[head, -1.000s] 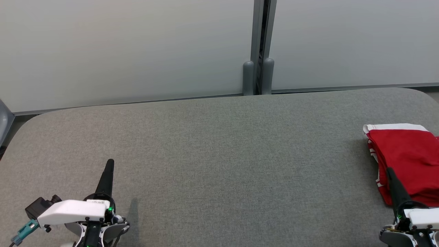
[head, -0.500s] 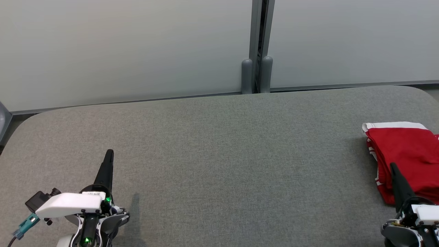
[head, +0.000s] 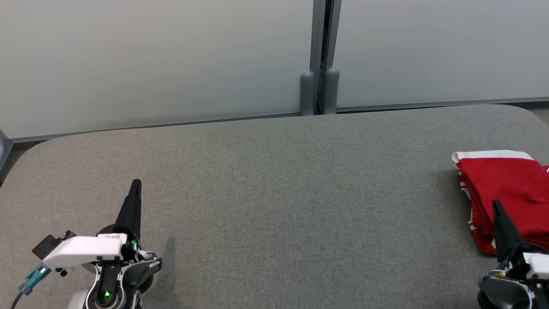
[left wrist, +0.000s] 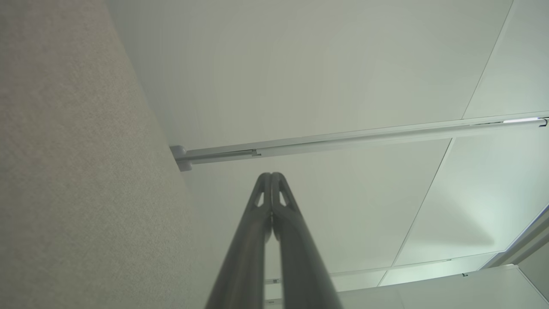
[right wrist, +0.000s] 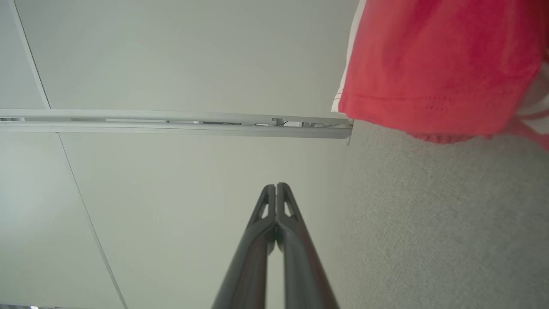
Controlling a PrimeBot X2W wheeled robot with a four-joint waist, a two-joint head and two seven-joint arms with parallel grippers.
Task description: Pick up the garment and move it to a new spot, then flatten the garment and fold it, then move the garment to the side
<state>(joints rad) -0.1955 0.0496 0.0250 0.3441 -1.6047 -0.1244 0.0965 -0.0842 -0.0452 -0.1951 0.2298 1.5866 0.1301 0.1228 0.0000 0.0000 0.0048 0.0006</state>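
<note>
The red garment (head: pixel 510 184) runs off the head view's right edge, partly hidden behind the right pincer (head: pixel 496 204).

Table top (head: pixel 274 206): grey woven fabric, rounded far corners, spanning the head view from side to side.
Wall panels (head: pixel 150 60): pale, frosted and plain, standing just behind the far edge of the table top.
Post (head: pixel 322 34): dark grey, upright, between the two panels, a little right of centre.
Stubs (head: pixel 307 92): two, grey, round-topped, side by side at the foot of the post.
Base rail (head: pixel 150 126): thin grey strip along the bottom of the panels.
Far left edge: sliver of a grey object (head: pixel 3 150), kind not clear.
</note>
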